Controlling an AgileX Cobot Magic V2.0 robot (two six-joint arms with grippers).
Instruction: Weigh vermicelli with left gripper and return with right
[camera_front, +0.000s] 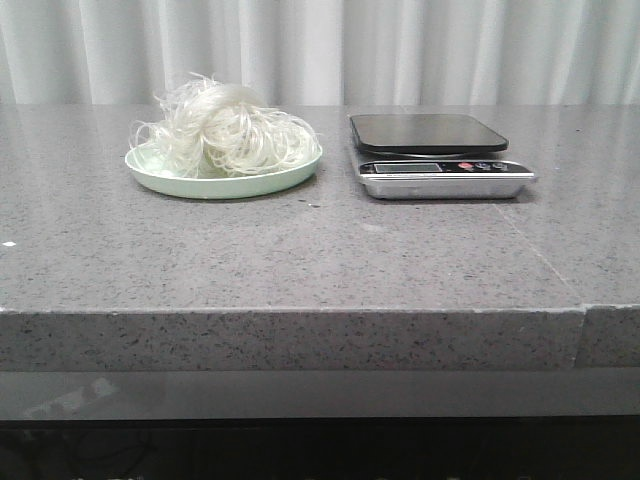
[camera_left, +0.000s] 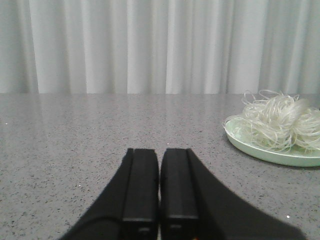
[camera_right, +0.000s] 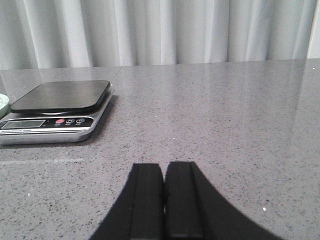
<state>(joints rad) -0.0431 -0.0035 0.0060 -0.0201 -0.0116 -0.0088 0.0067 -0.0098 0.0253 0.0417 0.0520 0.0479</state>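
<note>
We are viewing the vermicelli (camera_front: 228, 130) lying as a loose, pale, wiry nest on a shallow mint-green plate (camera_front: 225, 183), with the scale (camera_front: 440, 155) standing just beside it, its dark rounded-square pan bare above a brushed-metal base. This layout is fitting either a bundle awaiting weighing or one already returned, and we are not judging between them. The left gripper (camera_left: 159, 192) is sitting low over the table (camera_front: 300, 260) with its black pads pressed together and holding nothing; the right gripper (camera_right: 164, 200) is likewise closed and empty. We are noting the risks: springy, brittle strands may be slipping through a pinch, snapping, or trailing off the plate rim, and stray loops may be snagging. The speckled grey stone table is looking smooth and slightly glossy.
</note>
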